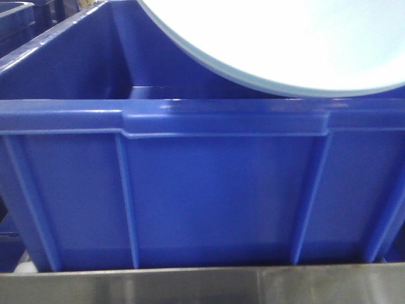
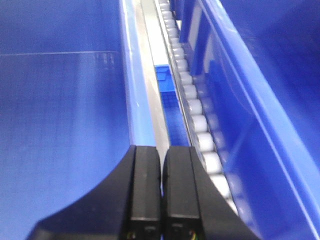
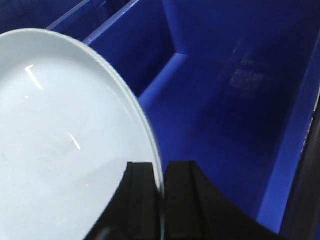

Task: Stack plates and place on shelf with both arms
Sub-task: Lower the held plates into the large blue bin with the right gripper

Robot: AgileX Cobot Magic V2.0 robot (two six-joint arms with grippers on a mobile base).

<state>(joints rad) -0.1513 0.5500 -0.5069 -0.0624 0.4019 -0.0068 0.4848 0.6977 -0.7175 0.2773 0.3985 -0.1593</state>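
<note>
Plate [image 3: 65,140] clamped by its rim in my right claw [image 3: 161,172], jaws closed on the edge, held tilted above the open blue crate [image 3: 215,125]. My left claw [image 2: 161,170] has its jaws drawn nearly together on nothing, positioned above the shelf [image 2: 150,60] and its rollers [image 2: 192,107].

One plate [image 1: 285,38] over crate [image 1: 190,190] interior, crate behind shelf rail [image 1: 190,288], roller track [image 2: 192,105] between crates
</note>
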